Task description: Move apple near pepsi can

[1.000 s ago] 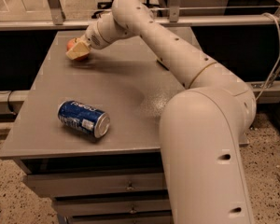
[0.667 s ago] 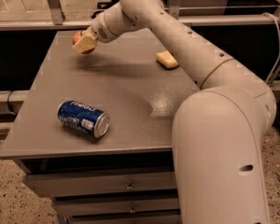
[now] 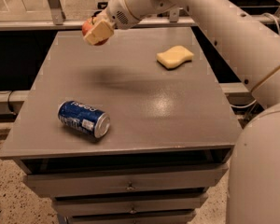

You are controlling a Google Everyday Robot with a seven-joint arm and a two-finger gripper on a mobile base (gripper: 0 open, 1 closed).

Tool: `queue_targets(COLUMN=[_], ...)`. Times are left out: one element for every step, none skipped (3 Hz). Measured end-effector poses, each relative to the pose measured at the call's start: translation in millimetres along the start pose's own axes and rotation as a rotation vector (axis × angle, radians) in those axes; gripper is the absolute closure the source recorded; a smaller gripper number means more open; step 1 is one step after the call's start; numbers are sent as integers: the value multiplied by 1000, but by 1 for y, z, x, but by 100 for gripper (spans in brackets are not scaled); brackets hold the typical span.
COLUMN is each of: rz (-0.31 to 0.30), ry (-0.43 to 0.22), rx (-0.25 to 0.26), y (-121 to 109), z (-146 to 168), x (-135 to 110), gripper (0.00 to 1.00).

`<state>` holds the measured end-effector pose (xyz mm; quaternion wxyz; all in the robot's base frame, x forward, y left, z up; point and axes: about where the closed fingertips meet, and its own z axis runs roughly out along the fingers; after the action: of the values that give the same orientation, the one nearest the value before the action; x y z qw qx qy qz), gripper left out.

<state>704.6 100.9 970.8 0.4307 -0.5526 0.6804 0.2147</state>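
Observation:
My gripper (image 3: 96, 31) is shut on the apple (image 3: 89, 28), a small red fruit that shows between the cream fingers (image 3: 101, 31), and holds it in the air above the far left part of the grey table (image 3: 144, 106). The pepsi can (image 3: 83, 119), blue with white lettering, lies on its side near the table's front left, well below and in front of the gripper.
A pale yellow wavy sponge (image 3: 175, 56) lies at the far right of the table. My white arm (image 3: 233, 36) crosses the upper right. Drawers (image 3: 126, 183) sit under the tabletop. A rail runs behind the table.
The gripper has risen off the table with the apple in it and moved a little right. The can and sponge have not moved.

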Motion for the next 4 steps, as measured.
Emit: queue_targets(rz=[-12, 6, 28, 31], ry=[19, -2, -25, -62], rx=[-68, -181, -260, -333], y=[40, 106, 143, 167], z=[-15, -40, -51, -75], x=[-1, 13, 33, 56], gripper=[100, 100, 100, 100])
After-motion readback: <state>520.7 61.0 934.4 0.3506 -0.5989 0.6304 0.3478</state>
